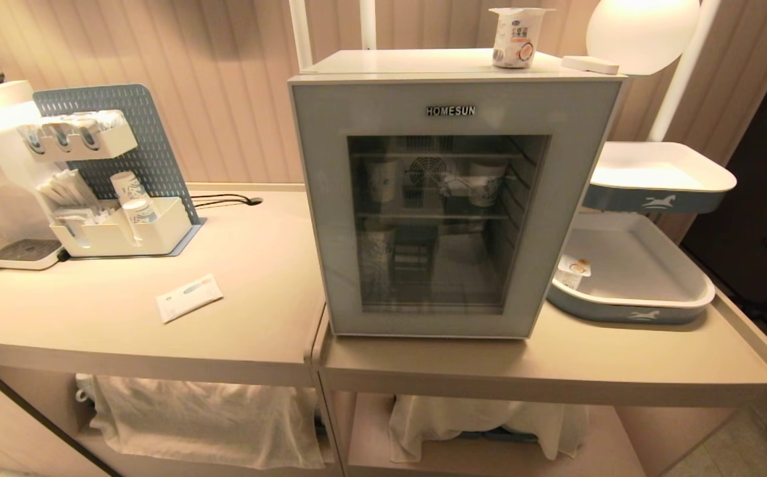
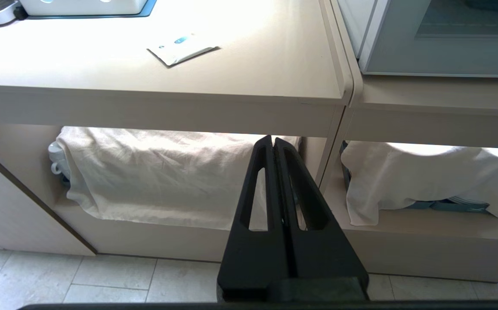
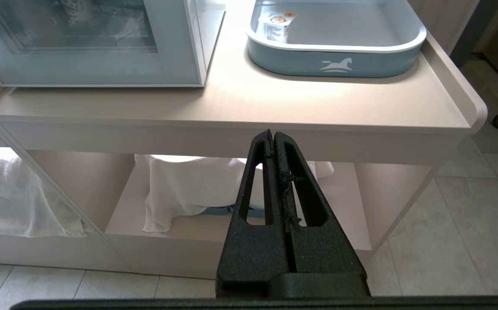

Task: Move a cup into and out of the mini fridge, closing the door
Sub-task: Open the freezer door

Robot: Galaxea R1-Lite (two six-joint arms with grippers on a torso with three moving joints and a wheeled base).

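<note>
Left hand, right hand: closed, empty.

One word can be read outright: "HOMESUN", in dark capital letters on a small plate centred on the upper frame of the door of the mini fridge — just above the glass window.

The two grey-blue trays beside the fridge each carry a white galloping-horse emblem on the front wall — the upper tray and the lower tray, with no lettering that can be made out.

The cup on top of the fridge bears small coloured print, too fine to read. The flat white sachet on the counter shows blue marks, also illegible.
</note>
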